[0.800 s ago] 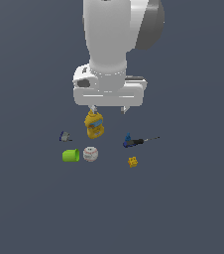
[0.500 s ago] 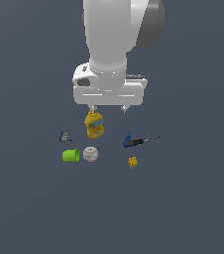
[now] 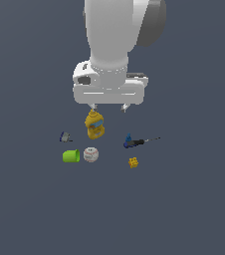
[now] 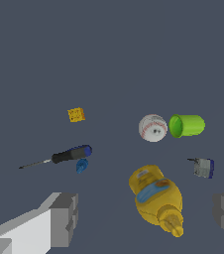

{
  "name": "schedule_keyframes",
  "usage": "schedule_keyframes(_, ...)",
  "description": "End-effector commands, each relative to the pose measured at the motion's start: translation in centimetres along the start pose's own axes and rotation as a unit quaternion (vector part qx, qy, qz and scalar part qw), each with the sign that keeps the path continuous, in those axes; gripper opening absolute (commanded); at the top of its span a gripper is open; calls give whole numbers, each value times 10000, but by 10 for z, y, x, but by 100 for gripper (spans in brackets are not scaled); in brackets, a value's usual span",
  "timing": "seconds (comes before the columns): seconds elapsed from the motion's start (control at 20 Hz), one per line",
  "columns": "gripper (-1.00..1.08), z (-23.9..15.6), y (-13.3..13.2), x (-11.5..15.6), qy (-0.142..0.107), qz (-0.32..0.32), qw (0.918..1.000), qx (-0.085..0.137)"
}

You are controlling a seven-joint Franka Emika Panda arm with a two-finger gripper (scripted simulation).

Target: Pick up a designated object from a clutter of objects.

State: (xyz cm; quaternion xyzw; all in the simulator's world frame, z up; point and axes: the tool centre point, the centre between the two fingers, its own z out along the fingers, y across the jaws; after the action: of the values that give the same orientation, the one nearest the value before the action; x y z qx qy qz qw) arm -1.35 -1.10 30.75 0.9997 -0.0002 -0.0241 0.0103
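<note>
The designated tiny dark blue tapered piece (image 3: pixel 128 137) lies right beside the blue handle of the screwdriver (image 3: pixel 142 142). In the wrist view the piece (image 4: pixel 82 165) sits just beside the screwdriver (image 4: pixel 64 155). My gripper (image 3: pixel 109 107) hangs open and empty above the clutter, over the yellow bottle (image 3: pixel 94 125), to the exterior view's left of the piece. Both fingers (image 4: pixel 62 218) show wide apart in the wrist view, with the yellow bottle (image 4: pixel 157 197) between them.
A lime green cup (image 3: pixel 71 156) and a white baseball (image 3: pixel 90 154) lie together. A grey-blue clamp-like bit (image 3: pixel 65 137) is at the exterior view's left. A tiny yellow brick (image 3: pixel 133 162) lies near the screwdriver. All rest on a dark grey surface.
The hand has barely shifted. None of the objects has moved.
</note>
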Motion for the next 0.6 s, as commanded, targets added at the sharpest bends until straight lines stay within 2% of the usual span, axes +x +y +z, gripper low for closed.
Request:
schedule_keyframes(0.0,100,1,0,0,-1,-13,10000,-2)
schedule_keyframes(0.55,100,39,-17,0,38,-559,9984,-28)
